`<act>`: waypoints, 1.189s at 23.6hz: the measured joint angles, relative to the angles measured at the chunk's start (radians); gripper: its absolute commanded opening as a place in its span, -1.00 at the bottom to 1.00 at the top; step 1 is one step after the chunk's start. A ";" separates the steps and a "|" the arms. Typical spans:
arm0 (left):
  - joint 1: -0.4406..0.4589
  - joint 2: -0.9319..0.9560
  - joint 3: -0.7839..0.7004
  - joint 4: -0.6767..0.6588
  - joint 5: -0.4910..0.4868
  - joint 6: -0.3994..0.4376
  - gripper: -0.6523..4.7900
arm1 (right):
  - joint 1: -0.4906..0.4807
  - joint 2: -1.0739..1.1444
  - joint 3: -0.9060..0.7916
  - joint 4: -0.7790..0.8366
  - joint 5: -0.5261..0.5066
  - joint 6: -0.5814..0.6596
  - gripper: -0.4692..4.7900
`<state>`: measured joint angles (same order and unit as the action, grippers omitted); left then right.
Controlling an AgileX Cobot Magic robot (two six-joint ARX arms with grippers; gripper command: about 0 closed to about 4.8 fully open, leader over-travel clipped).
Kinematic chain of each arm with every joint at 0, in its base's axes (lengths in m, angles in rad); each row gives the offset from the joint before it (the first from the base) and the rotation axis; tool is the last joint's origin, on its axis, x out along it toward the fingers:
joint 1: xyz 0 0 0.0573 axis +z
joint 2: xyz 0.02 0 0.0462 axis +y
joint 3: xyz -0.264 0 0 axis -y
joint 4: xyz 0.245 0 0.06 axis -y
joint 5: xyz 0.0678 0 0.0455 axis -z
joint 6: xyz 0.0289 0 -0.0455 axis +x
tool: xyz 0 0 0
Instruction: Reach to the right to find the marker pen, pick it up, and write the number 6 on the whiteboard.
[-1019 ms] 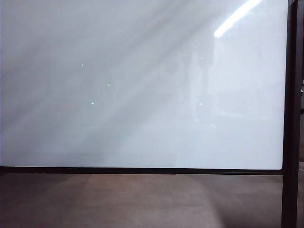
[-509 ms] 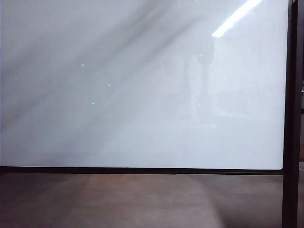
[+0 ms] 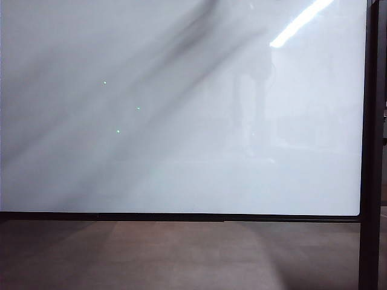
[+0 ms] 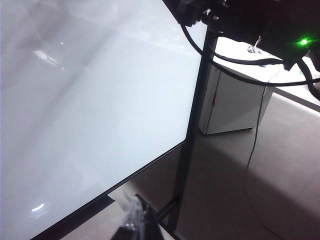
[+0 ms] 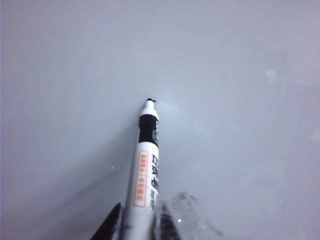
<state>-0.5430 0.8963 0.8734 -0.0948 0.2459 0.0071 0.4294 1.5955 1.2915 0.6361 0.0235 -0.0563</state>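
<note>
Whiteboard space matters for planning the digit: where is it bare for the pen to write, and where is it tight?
The whiteboard shows no ink; its whole face is free, from the bottom frame up to the light reflection. Tight only along the right frame post. The right gripper holds the marker pen tip toward bare board; the left gripper sits below the lower corner.

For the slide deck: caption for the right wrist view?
Right gripper holds an uncapped marker pen, tip toward the blank whiteboard.

Whiteboard (image 3: 181,151): upright, glossy white, thin black frame, unmarked. Marker (image 5: 144,175): white barrel, black collar, uncapped, clamped in right gripper (image 5: 136,222), tip at board surface.
</note>
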 measured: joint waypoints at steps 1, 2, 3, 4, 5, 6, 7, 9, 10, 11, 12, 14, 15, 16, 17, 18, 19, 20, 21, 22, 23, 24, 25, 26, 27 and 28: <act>0.000 0.000 0.000 0.000 0.000 0.000 -0.78 | 0.000 0.000 0.003 0.002 0.000 -0.002 -0.67; 0.000 0.000 0.000 0.000 0.000 0.000 -0.78 | 0.000 0.002 0.008 0.002 0.000 -0.002 -0.67; 0.000 0.000 0.000 0.000 0.000 0.000 -0.78 | 0.000 0.005 0.012 0.004 0.000 -0.002 -0.67; 0.000 0.000 0.000 0.000 0.000 0.000 -0.78 | 0.000 0.005 0.011 0.003 0.000 -0.002 -0.67; 0.000 0.000 0.000 0.000 0.000 0.000 -0.78 | 0.000 0.006 0.011 0.002 -0.001 -0.003 -0.67; 0.000 0.000 0.000 0.000 0.000 0.000 -0.78 | 0.000 0.006 0.011 0.002 0.000 -0.003 -0.68; 0.000 0.000 0.000 0.000 0.000 0.000 -0.78 | 0.000 0.006 0.011 0.002 0.000 -0.003 -0.68; 0.000 0.000 0.000 0.000 0.000 0.000 -0.78 | 0.000 0.006 0.011 0.002 0.003 -0.003 -0.71; 0.000 0.000 0.000 0.000 0.000 0.000 -0.78 | 0.000 0.006 0.011 0.002 0.013 -0.003 -0.71; 0.000 0.000 0.000 0.000 0.000 0.000 -0.78 | 0.002 0.006 0.011 0.003 0.032 -0.004 -0.71; 0.000 0.000 0.000 0.000 0.000 0.000 -0.78 | 0.002 0.005 0.011 0.003 0.036 -0.004 -0.71; 0.000 0.000 0.000 0.000 0.000 0.000 -0.78 | 0.002 0.005 0.011 0.003 0.046 -0.005 -0.71; 0.000 0.000 0.000 0.000 0.000 0.000 -0.78 | 0.002 0.005 0.011 0.003 0.063 -0.005 -0.71; 0.000 0.000 0.000 0.000 0.000 0.000 -0.78 | 0.002 0.005 0.011 0.003 0.067 -0.005 -0.71; 0.000 0.000 0.000 0.000 0.000 0.000 -0.78 | 0.002 0.005 0.011 0.003 0.072 -0.005 -0.71; 0.000 0.000 0.000 0.000 0.000 0.000 -0.78 | 0.002 0.004 0.011 0.003 0.083 -0.005 -0.71; 0.000 0.000 0.000 0.000 0.000 0.000 -0.78 | 0.002 0.003 0.011 0.003 0.099 -0.005 -0.71; 0.000 0.000 0.000 0.000 0.000 0.000 -0.78 | 0.002 0.003 0.011 0.002 0.109 -0.005 -0.71; 0.000 0.000 0.000 0.000 0.000 0.000 -0.78 | 0.002 0.001 0.011 0.001 0.114 -0.005 -0.71; 0.000 0.000 0.000 0.000 0.000 0.000 -0.78 | 0.002 -0.001 0.011 0.000 0.115 -0.005 -0.71; 0.000 0.000 0.000 0.000 0.000 0.000 -0.78 | 0.002 -0.007 0.011 -0.007 0.119 -0.005 -0.71; 0.000 0.000 0.000 0.000 0.000 0.000 -0.78 | 0.002 -0.010 0.011 -0.007 0.122 -0.005 -0.71; 0.000 0.000 0.000 0.000 0.000 0.000 -0.78 | 0.002 -0.011 0.011 -0.007 0.122 -0.005 -0.71; 0.000 0.000 0.000 0.000 0.000 0.000 -0.78 | 0.002 -0.014 0.011 -0.010 0.122 -0.005 -0.71; 0.000 0.000 0.000 -0.001 0.000 0.000 -0.78 | 0.002 -0.023 0.011 -0.019 0.112 -0.005 -0.71; 0.000 0.000 0.000 -0.001 0.000 0.000 -0.78 | 0.002 -0.031 0.011 -0.023 0.095 -0.005 -0.71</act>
<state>-0.5430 0.8963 0.8734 -0.0956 0.2459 0.0071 0.4309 1.5646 1.3025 0.6136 0.1181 -0.0608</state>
